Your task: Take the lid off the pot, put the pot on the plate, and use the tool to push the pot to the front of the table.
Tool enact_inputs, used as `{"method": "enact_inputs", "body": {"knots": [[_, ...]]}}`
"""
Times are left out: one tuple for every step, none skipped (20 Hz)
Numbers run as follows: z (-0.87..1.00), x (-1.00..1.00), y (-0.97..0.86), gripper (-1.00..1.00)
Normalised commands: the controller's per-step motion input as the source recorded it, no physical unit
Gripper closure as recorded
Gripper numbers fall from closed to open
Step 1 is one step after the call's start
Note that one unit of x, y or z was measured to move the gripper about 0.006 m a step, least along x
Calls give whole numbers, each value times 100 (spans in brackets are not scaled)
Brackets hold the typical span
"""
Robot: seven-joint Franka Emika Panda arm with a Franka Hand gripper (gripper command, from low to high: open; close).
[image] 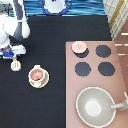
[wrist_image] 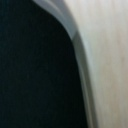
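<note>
While the pot sits open on the plate, the lid lies on the stove and the gripper, grip unreadable, hovers over the tool beside the plate.

The small pinkish-tan pot stands uncovered on the flat cream plate, toward the exterior view's bottom right of the tool. The pale-pink knobbed lid lies well apart on a black burner. The cream spatula lies just beneath the gripper.

The black table bears plate, tool, with the claw above.
</note>
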Motion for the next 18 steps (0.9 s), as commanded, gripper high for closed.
{"method": "enact_inputs", "body": {"knots": [[1,4,4,100],[3,5,5,100],[9,9,8,100],[11,11,9,100],[17,16,13,100],[21,18,18,100],[25,18,19,100],[30,16,22,100],[37,16,25,100],[44,9,27,100],[49,3,36,100],[59,0,54,100],[69,-9,74,100],[75,-17,80,100],[77,-20,82,100],[77,-19,80,100],[75,-17,77,100],[76,-13,74,100]]}}
